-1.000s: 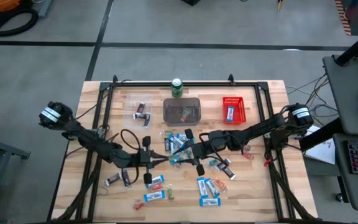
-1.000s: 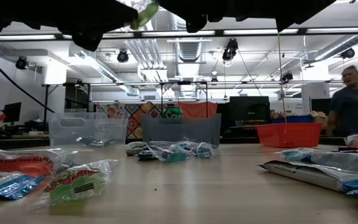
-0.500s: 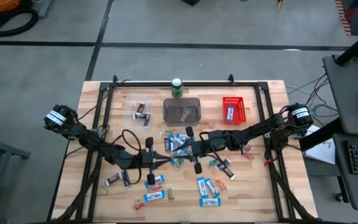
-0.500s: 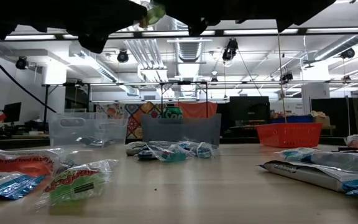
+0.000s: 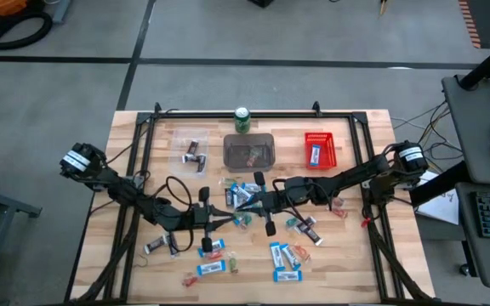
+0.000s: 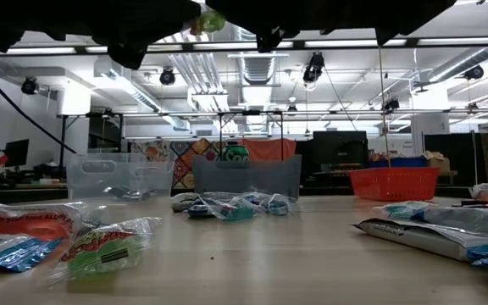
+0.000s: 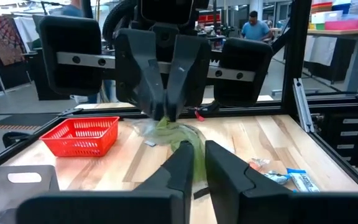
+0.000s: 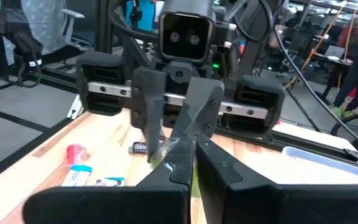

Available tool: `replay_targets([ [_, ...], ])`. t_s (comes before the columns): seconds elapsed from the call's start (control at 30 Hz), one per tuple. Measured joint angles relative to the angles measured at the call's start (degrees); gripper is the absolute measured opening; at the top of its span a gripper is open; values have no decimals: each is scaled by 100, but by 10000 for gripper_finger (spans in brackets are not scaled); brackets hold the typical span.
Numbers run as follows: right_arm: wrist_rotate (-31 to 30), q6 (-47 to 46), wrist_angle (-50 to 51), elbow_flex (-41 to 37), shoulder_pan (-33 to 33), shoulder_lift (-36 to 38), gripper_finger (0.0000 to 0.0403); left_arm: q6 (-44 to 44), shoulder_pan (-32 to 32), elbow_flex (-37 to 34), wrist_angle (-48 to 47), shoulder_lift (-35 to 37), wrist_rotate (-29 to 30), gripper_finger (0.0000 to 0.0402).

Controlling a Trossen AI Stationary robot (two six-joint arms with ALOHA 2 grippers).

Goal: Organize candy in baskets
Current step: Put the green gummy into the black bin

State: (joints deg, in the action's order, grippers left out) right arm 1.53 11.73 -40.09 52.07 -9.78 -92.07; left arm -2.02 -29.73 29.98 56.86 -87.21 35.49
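L gripper (image 5: 235,218) + R gripper (image 5: 247,210) meet mid-table, both clenched on same green candy (image 7: 180,134), held above wood. Loose candy (image 5: 286,262) scattered near edge. Farther back: clear basket (image 5: 191,151), grey basket (image 5: 249,151), red basket (image 5: 320,149).

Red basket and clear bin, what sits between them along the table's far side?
The grey bin, holding a few candies, with the green can behind it; the high view shows it.

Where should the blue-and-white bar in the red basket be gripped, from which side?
Across its narrow width, from straight above: the blue-and-white bar lies flat and the red basket walls block the sides. Left end effector and right end effector hold a green candy.
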Motion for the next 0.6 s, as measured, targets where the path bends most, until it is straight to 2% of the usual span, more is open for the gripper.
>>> replay_targets([
  [0.27,-14,-214,658,24,445,261,8,142,30,-11,-944,420,710,77],
  [0.43,-57,-232,1180,164,884,273,8,435,201,-11,-1818,898,754,84],
  [0.6,-1000,-237,2131,350,1410,271,8,840,365,-11,-2759,1328,758,84],
])
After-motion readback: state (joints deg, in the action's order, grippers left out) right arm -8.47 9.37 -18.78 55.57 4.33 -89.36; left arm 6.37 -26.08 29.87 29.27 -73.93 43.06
